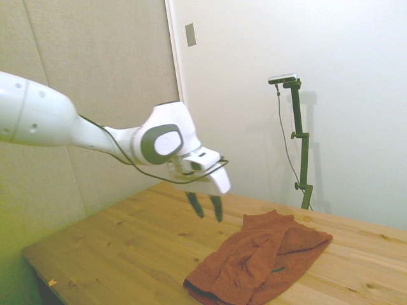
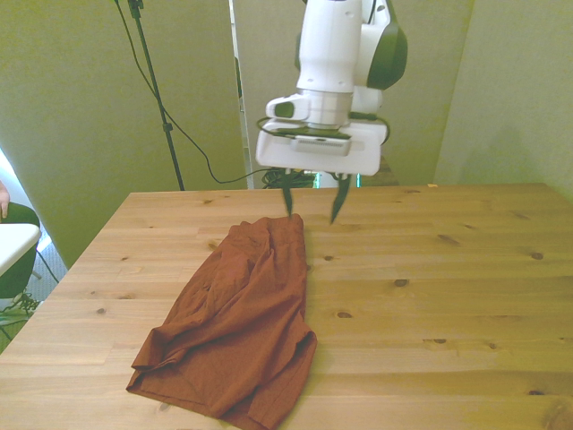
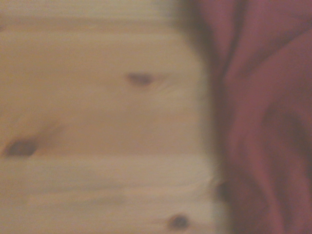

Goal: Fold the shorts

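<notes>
While the rust-orange shorts (image 2: 235, 322) lie doubled lengthwise at the front view's left, running from about 7 o'clock up to 12 o'clock on the wooden table (image 2: 448, 296), the gripper (image 2: 312, 204) hovers just above their far end with its fingers spread and empty. One fold looks made; the next calls for pinching an end and carrying it across.

The white arm reaches out level, wrist bent downward; the gripper (image 1: 208, 207) hangs in the air, fingers (image 2: 337, 202) spread apart, holding nothing.
</notes>
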Tool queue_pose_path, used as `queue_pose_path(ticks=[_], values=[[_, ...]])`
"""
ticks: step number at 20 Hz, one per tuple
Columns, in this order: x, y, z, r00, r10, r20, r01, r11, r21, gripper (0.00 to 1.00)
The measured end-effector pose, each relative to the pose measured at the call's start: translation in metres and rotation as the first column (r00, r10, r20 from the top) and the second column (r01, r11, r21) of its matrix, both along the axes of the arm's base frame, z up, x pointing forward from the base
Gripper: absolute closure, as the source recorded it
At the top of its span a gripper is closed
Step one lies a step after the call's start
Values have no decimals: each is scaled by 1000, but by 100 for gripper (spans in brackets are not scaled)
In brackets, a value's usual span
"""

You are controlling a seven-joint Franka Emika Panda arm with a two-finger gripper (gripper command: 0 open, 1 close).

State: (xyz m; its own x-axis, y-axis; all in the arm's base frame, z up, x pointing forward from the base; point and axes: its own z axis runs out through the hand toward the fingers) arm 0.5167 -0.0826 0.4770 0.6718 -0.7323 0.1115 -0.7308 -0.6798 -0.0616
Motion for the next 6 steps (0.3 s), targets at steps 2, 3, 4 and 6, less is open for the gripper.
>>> queue_pose_path(ticks=[2,3,4,6], values=[[-34,21,14,998,57,-30,-56,998,29,0],[-50,29,23,997,76,-34,-75,997,33,0],[-64,36,31,995,93,-32,-91,995,39,0],[-89,49,44,992,124,-25,-122,991,52,0]])
